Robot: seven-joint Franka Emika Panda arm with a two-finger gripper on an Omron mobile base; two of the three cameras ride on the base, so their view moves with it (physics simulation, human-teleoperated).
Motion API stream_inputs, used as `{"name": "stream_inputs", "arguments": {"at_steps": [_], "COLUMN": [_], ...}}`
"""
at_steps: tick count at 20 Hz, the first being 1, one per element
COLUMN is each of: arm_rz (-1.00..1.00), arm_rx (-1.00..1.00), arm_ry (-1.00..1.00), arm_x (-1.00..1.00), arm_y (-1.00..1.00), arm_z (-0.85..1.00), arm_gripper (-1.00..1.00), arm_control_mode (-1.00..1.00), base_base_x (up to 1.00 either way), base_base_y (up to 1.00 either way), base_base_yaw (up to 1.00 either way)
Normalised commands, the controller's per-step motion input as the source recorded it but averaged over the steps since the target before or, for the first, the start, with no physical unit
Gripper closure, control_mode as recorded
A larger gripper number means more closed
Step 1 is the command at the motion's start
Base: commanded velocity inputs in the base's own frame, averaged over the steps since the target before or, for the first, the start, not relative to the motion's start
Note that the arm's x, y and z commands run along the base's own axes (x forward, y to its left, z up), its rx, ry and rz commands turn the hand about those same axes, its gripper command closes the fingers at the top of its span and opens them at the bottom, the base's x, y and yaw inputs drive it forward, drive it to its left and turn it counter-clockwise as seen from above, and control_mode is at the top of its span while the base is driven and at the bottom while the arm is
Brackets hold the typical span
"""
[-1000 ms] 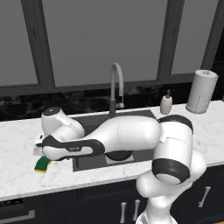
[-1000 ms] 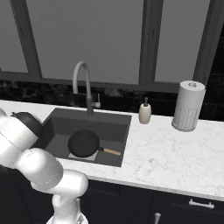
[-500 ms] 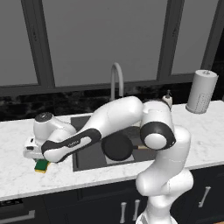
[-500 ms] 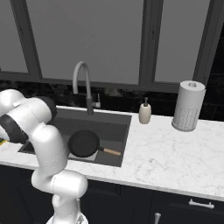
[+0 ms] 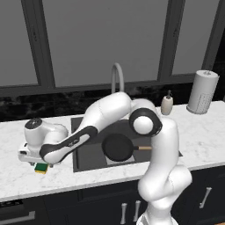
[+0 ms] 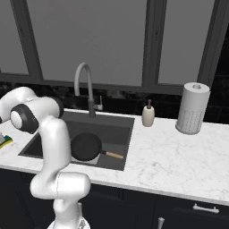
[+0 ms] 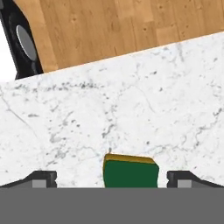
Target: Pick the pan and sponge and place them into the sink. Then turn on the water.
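Note:
The green sponge (image 5: 41, 168) with its yellow underside lies on the white marble counter left of the sink (image 5: 85, 157). My gripper (image 5: 38, 162) hangs right over it, open. In the hand view the sponge (image 7: 130, 173) sits between the two fingertips (image 7: 41, 179), with a gap on each side. From the right base view the sponge (image 6: 5, 141) shows at the far left edge. The black pan (image 5: 117, 147) rests inside the sink, its wooden handle pointing right. It shows again as pan (image 6: 86, 146) in sink (image 6: 120, 123). No water shows under the faucet (image 5: 116, 75).
A soap bottle (image 6: 148, 115) and a paper towel roll (image 6: 192, 108) stand on the counter right of the sink. The counter's front edge and wooden floor (image 7: 131, 26) lie just beyond the sponge. Dark windows back the counter.
The hand has come down over the sponge. Pan and sponge have not moved. The gripper stayed open.

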Motion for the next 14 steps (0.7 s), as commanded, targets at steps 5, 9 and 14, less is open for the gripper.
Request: {"name": "stream_inputs", "arguments": {"at_steps": [5, 9, 14], "arm_rz": [0.0, 0.0, 0.0], "arm_rx": [0.0, 0.0, 0.0], "arm_ry": [-0.01, 0.0, 0.0], "arm_x": [0.41, 0.43, 0.24], "arm_y": [0.0, 0.0, 0.0], "arm_z": [-0.35, -0.31, -0.36], "arm_gripper": [-1.0, -1.0, -1.0], "arm_control_mode": [-1.0, -1.0, -1.0], "base_base_x": [0.0, 0.0, 0.0], "base_base_y": [0.0, 0.0, 0.0], "base_base_yaw": [0.0, 0.0, 0.0]}}
